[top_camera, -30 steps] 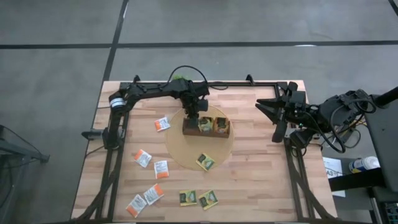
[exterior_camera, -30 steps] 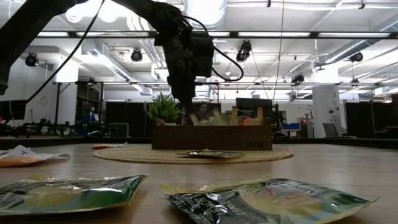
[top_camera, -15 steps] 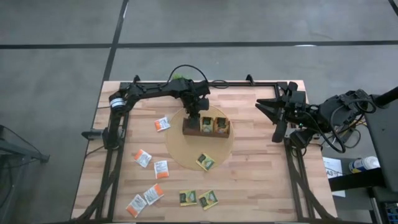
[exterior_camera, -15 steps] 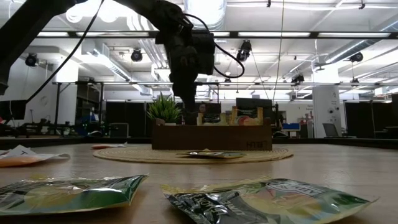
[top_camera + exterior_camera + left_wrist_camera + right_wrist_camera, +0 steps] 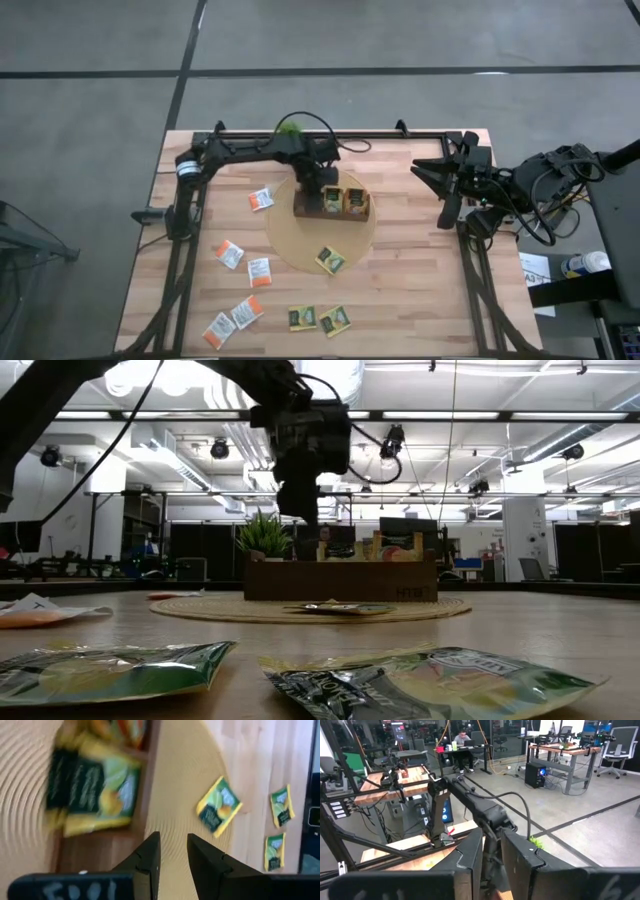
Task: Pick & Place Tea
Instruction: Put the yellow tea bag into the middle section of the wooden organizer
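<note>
A brown compartment tray [image 5: 332, 212] stands on a round woven mat [image 5: 300, 245]. Green-and-yellow tea sachets [image 5: 95, 790] stand upright in its compartments. My left gripper [image 5: 313, 184] hovers open just above the tray's left end, nothing between its fingers [image 5: 173, 837]. One green-and-yellow sachet [image 5: 332, 259] lies flat on the mat. More sachets lie flat on the table: white-and-orange ones [image 5: 229, 253] at the near left, two green-and-yellow ones [image 5: 303, 318] near the front edge. My right gripper [image 5: 432, 185] waits raised at the table's right side, a narrow empty gap between its fingers [image 5: 492, 837].
A small green potted plant [image 5: 289, 128] stands behind the tray near the table's far edge. Black frame rails [image 5: 400, 135] run along the table's far, left and right sides. In the right wrist view a person sits at a desk in the room beyond.
My left gripper has let go of a green-and-yellow sachet it held down in the tray. It has then risen clear of the tray and turned a little. The sachet now stands in its compartment.
</note>
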